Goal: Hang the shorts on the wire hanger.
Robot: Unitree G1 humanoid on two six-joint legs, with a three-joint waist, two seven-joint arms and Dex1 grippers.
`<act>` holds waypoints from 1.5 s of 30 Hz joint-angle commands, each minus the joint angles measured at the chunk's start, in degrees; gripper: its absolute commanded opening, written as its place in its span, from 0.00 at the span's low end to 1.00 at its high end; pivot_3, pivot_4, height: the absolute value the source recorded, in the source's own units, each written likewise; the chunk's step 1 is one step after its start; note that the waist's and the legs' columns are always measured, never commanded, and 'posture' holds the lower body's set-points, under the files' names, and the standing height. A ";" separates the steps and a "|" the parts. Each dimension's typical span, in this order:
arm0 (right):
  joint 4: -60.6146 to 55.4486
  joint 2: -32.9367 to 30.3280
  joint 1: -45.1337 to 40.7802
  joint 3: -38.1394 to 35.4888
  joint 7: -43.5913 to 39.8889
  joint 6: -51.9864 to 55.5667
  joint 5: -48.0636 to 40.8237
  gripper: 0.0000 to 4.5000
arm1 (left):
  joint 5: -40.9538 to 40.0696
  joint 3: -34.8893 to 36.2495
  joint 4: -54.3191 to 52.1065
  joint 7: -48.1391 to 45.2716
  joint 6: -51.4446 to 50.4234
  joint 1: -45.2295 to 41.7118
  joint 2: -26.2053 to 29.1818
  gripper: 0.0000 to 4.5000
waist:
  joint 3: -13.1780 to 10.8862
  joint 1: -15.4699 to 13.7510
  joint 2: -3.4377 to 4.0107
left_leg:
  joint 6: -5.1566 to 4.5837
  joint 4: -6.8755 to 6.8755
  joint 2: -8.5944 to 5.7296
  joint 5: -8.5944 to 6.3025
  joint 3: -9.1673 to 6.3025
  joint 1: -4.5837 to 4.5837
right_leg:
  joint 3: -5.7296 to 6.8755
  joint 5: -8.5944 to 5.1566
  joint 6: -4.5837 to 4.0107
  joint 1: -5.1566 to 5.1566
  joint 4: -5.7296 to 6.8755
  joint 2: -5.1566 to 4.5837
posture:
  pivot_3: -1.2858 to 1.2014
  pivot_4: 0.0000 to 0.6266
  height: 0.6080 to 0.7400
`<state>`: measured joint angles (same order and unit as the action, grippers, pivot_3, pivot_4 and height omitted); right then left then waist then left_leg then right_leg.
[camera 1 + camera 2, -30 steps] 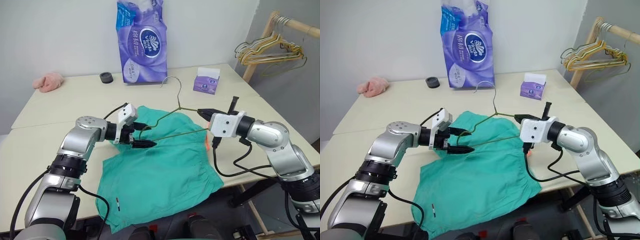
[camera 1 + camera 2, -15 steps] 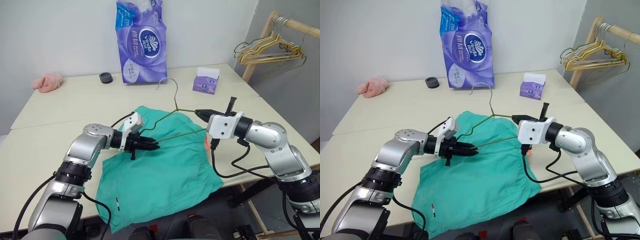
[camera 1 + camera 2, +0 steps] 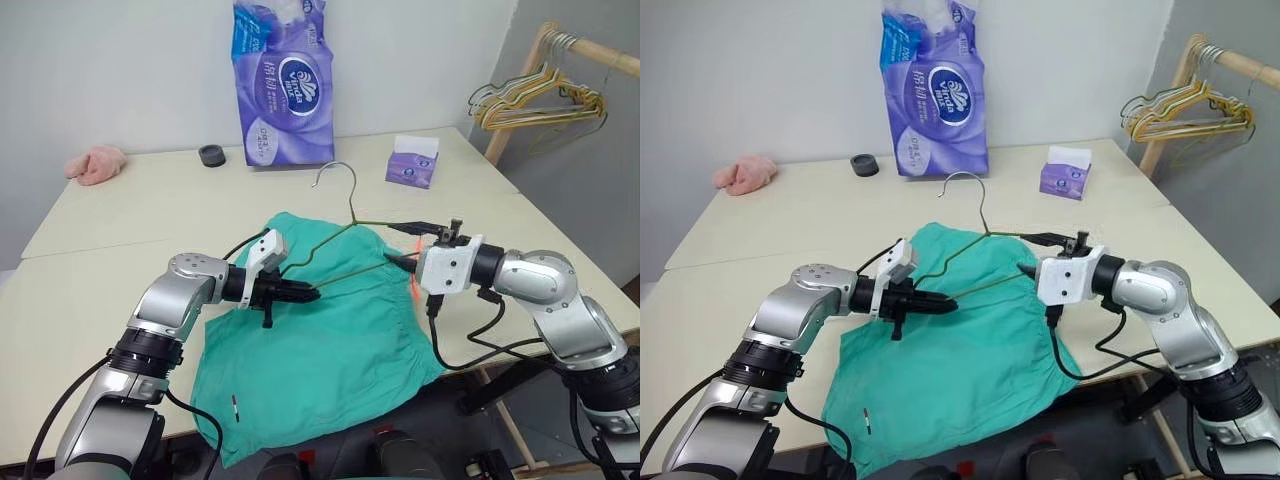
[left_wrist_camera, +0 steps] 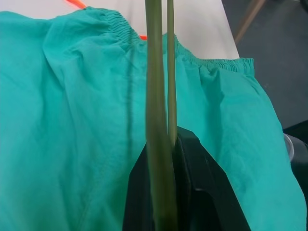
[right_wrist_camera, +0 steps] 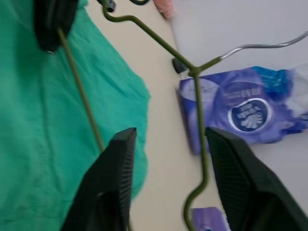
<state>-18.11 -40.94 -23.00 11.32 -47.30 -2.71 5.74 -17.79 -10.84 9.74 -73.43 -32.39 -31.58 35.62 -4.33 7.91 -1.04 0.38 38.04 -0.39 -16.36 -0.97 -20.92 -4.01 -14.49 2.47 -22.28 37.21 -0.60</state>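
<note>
The teal shorts (image 3: 320,345) lie spread on the table (image 3: 120,215), waistband towards the right. Above them, tilted, hangs the olive wire hanger (image 3: 352,200) with its hook pointing away from me. My left gripper (image 3: 305,292) is shut on the hanger's lower bar near its left corner; in the left wrist view the wire (image 4: 155,72) runs between the black fingers (image 4: 202,187). My right gripper (image 3: 390,243) is open, its two fingers (image 5: 110,183) standing either side of the hanger's right corner without clamping it.
A purple tissue pack (image 3: 283,80), a black roll (image 3: 212,155) and a small purple tissue box (image 3: 413,162) stand at the table's back. A pink cloth lump (image 3: 95,163) lies far left. At the right, a wooden rack (image 3: 540,60) holds a bunch of hangers.
My left gripper went from open to shut on the hanger's lower bar. The right gripper then opened and let go of the hanger's right corner.
</note>
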 commanded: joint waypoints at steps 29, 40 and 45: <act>-3.22 -8.06 -7.85 8.15 -13.65 49.56 -18.11 0.99 | 7.00 -3.54 -6.00 -5.38 16.00 1.28 5.88 0.00 | -0.01 0.04 0.02 | -0.01 -0.02 0.05 -0.01 -0.04 0.00 | 0.06 -0.18 0.15 -0.01 -0.02 -0.01 | 0.46 0.09 1.00; -2.52 -7.30 -9.42 10.67 -13.59 52.97 -17.85 0.25 | 8.04 -3.98 -6.89 -4.97 16.30 2.09 5.71 0.00 | -0.01 0.03 0.02 | -0.01 0.00 0.02 -0.01 -0.06 -0.02 | 0.08 -0.17 0.14 -0.01 -0.01 -0.09 | 0.46 0.09 1.00; -2.98 -6.89 -9.19 10.44 -12.95 54.38 -18.23 0.00 | 8.66 -4.31 -6.93 -4.63 16.77 2.15 5.87 0.00 | -0.02 0.05 0.03 | -0.01 0.00 0.02 -0.01 -0.07 -0.02 | 0.09 -0.18 0.16 -0.01 -0.01 -0.08 | 0.46 0.09 1.00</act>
<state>-20.17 -48.11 -31.01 23.19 -61.23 51.12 -12.45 -8.61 -15.51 4.89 -78.14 -16.76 -29.07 41.74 -4.35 7.97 -1.01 0.37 38.03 -0.38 -16.37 -1.03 -20.94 -3.92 -14.66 2.62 -22.29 37.21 -0.67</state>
